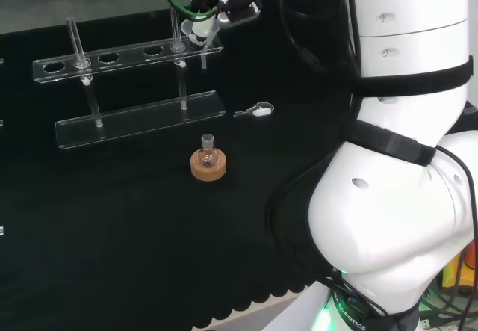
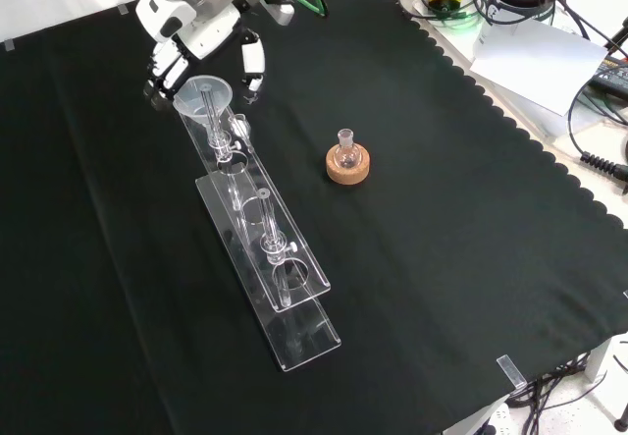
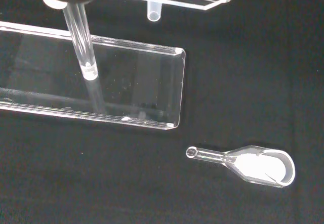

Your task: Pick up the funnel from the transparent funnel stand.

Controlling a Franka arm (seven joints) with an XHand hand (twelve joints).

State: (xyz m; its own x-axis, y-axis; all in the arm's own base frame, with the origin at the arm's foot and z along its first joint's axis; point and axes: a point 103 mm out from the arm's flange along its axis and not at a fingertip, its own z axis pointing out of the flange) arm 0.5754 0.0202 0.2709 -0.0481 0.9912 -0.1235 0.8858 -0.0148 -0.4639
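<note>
Hand [image 2: 201, 37] above the stand's [image 2: 265, 248] far end (front view), fingers around the funnel [image 2: 203, 96].

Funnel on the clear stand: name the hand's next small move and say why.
Probably close the fingers on the funnel, then lift straight up. In the front view the hand sits around the funnel's cone, and the stem still hangs through the transparent funnel stand.

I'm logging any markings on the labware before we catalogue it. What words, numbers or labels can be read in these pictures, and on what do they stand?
None can be read.
Funnel: no marking shows.
Funnel stand: clear, no print shows.
Small flask on its cork ring: no print shows.
Clear scoop: no marking shows.
</note>
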